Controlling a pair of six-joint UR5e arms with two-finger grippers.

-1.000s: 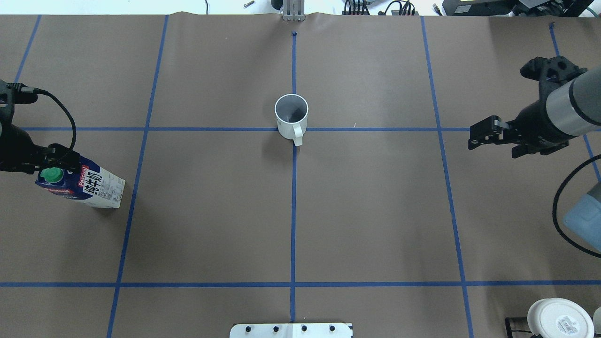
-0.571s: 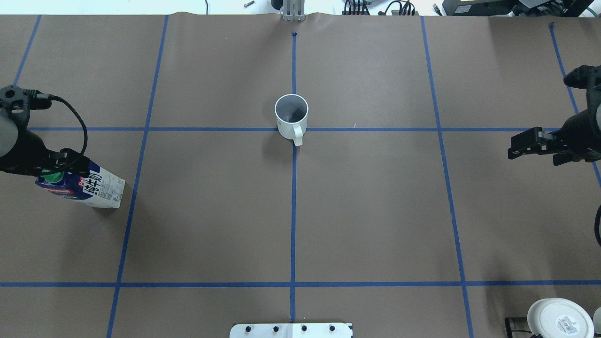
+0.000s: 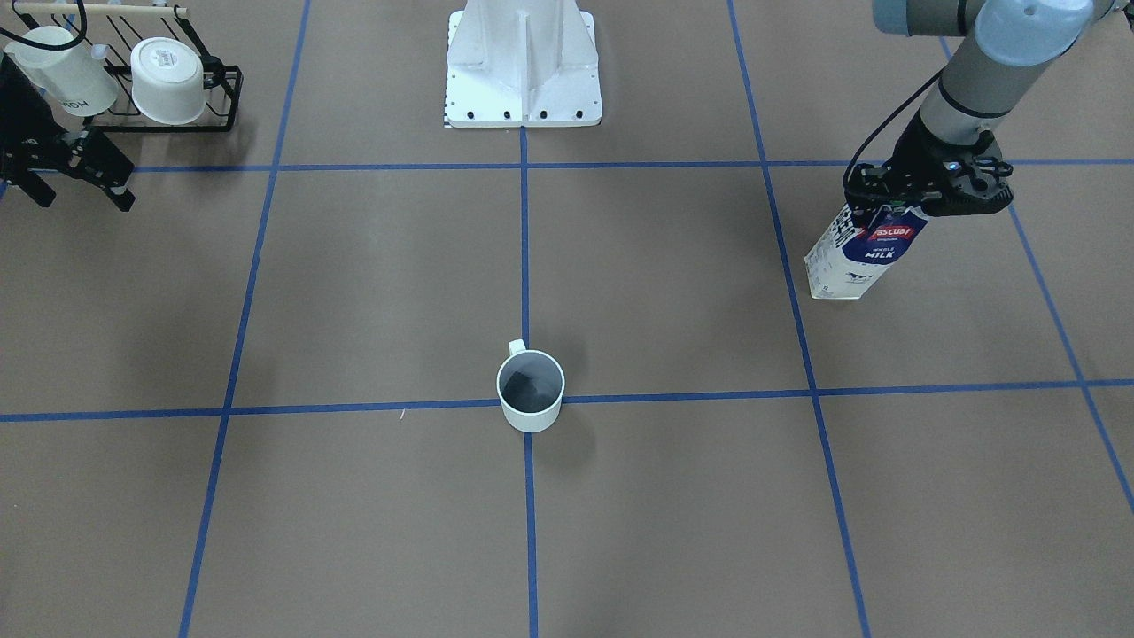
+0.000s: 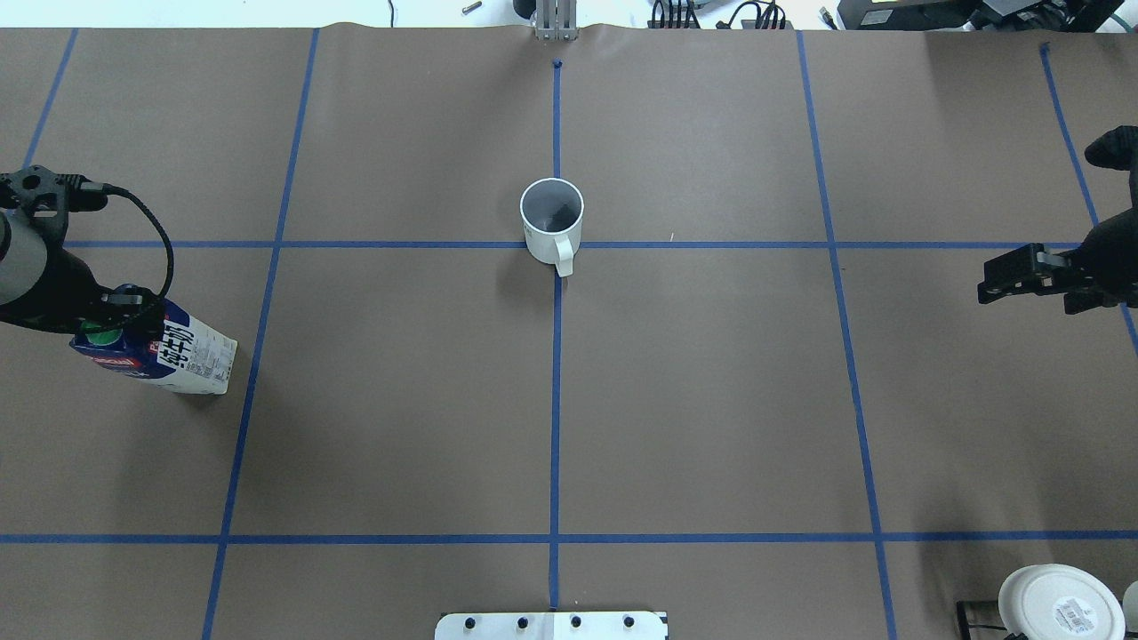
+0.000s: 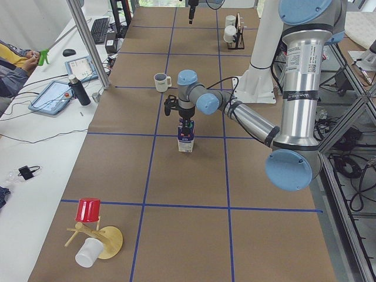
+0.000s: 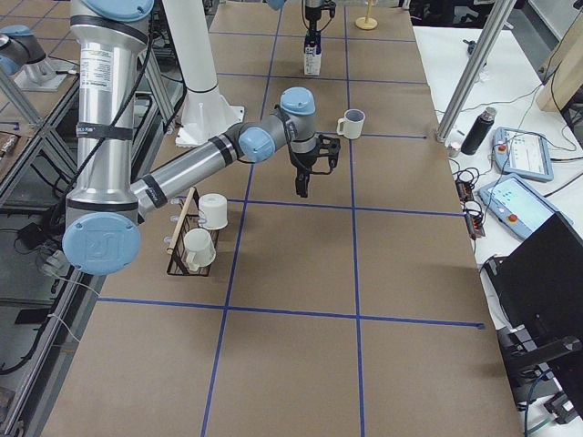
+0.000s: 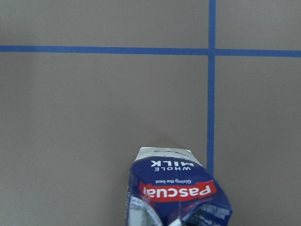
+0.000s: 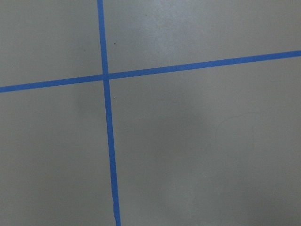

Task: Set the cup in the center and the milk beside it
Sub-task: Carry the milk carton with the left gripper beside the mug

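Note:
The cup, a small plain white mug with a dark grey inside, stands upright on the middle tape crossing; it also shows in the front view. The milk, a navy and white carton, stands at the far left, and in the front view at the right. My left gripper sits over the carton's top, jaws open around it, partly covering the green cap. The left wrist view shows the carton's top close below. My right gripper is open and empty at the far right, away from the cup.
A black wire rack with white mugs stands by the robot's right side, also in the overhead view's bottom right corner. The white robot base is at the table's near edge. Blue tape lines grid the brown table.
My right gripper has drawn back to the right, away from the cup. My left gripper has come down slightly over the carton's cap. Cup and carton have not moved.

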